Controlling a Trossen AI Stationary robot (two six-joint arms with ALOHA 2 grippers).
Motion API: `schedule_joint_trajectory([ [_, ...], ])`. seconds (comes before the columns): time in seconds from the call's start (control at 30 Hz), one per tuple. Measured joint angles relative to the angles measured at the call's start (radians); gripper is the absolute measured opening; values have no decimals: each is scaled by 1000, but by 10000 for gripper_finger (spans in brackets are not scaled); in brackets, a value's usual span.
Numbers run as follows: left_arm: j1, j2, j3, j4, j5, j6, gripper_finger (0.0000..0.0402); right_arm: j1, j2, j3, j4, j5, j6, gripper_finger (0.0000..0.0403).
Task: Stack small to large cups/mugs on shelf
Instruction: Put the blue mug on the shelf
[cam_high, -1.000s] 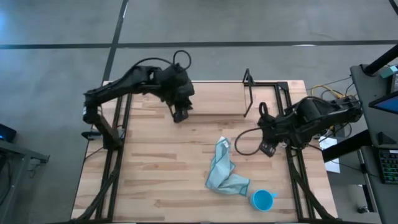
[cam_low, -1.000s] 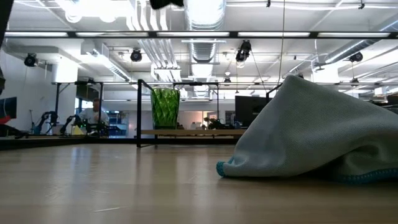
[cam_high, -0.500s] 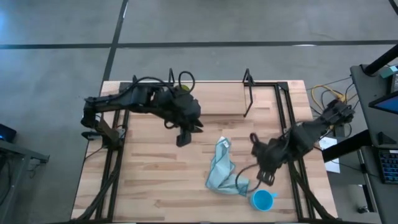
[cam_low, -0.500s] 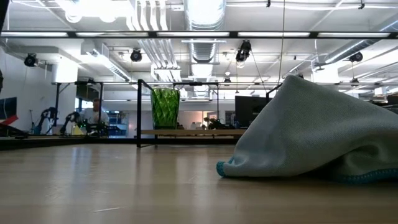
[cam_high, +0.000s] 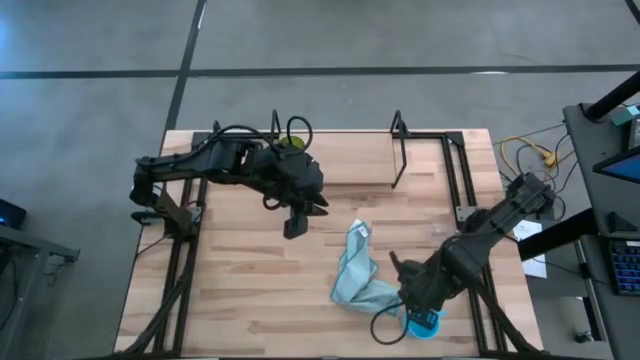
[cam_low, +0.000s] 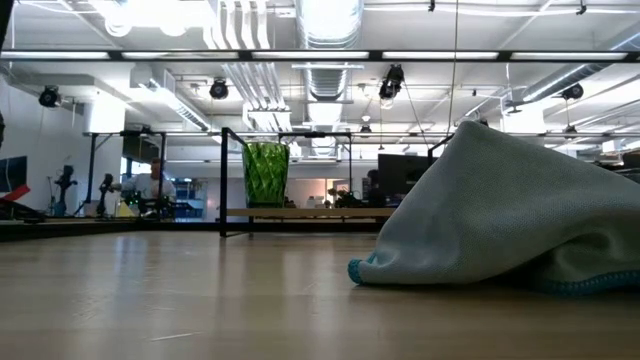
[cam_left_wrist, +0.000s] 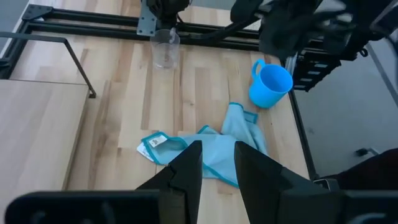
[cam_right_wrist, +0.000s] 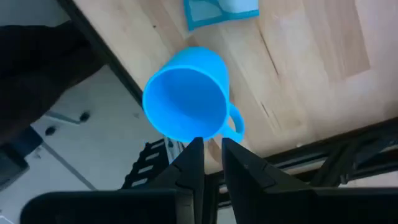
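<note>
The right gripper (cam_right_wrist: 207, 149) is hovering right over the blue mug (cam_right_wrist: 186, 102), its two fingers (cam_right_wrist: 189, 162) standing a narrow gap apart with nothing between them, and the mug is sitting upright just beyond the tips, bright and plain with its open mouth showing and its handle sticking out to one side, close to the table (cam_high: 240, 280) edge and beside the light blue cloth (cam_high: 358, 275). The left gripper (cam_high: 292, 226) is hanging over the middle of the table with its fingers (cam_left_wrist: 186, 171) also slightly parted and empty; out past them are lying the cloth, then the blue mug, and off to one side the small clear glass (cam_left_wrist: 165, 48). The ribbed green cup (cam_low: 265, 174) is already standing upright on the shelf (cam_low: 300, 213).
</note>
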Motion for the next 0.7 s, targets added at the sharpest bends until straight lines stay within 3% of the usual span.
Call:
schedule_joint_trajectory([
  [0.27, 0, -16, 0, 8, -1, 1, 80, 1, 83, 0, -4, -27, -54, 56],
  [0.7, 0, -21, -1, 7, -1, 1, 80, 9, 186, 0, 1, -25, -59, 102],
])
